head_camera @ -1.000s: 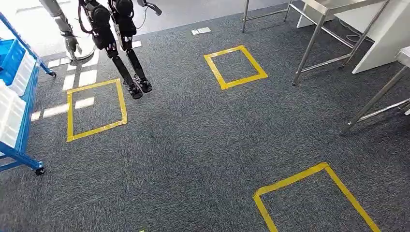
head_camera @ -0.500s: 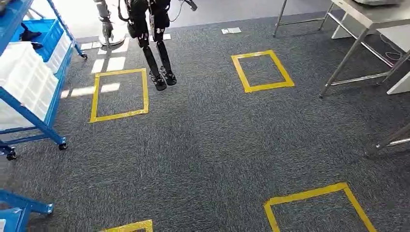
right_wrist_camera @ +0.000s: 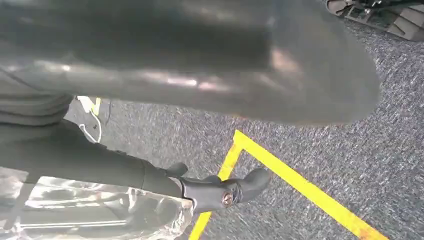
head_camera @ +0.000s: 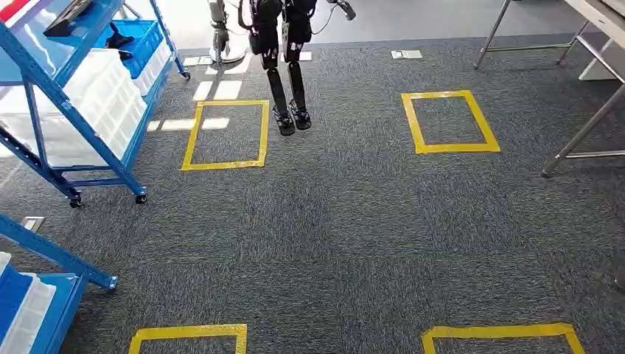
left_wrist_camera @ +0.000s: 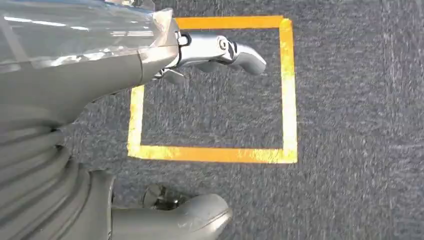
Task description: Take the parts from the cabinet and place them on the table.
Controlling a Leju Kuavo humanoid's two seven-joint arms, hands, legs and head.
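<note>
- The grey carpet floor (head_camera: 332,221) takes most of the head view, and squares of yellow tape (head_camera: 190,136) are stuck on it.
- The blue rack (head_camera: 74,122), which is the cabinet, stands on wheels at the far left. It carries white bins (head_camera: 103,88) and a blue bin (head_camera: 140,37). The parts inside cannot be made out.
- A corner of a second blue rack (head_camera: 44,251) is at the lower left, nearer to the robot.
- The steel legs of the table (head_camera: 582,129) are at the upper right, well apart from the rack.
- The dark legs of another robot (head_camera: 287,74) stand just beside the far left tape square.
- The left hand (left_wrist_camera: 75,150) hangs over a tape square, with one finger (left_wrist_camera: 220,50) straight out and the thumb (left_wrist_camera: 170,220) apart from it. A shiny clear wrap (left_wrist_camera: 75,45) lies against the fingers, but I cannot tell if the hand grips it.
- The right hand (right_wrist_camera: 150,180) hangs over a tape corner with one dark finger (right_wrist_camera: 220,192) stretched out. Crinkled clear plastic (right_wrist_camera: 100,210) is beside it, and whether the hand holds it cannot be told.
</note>
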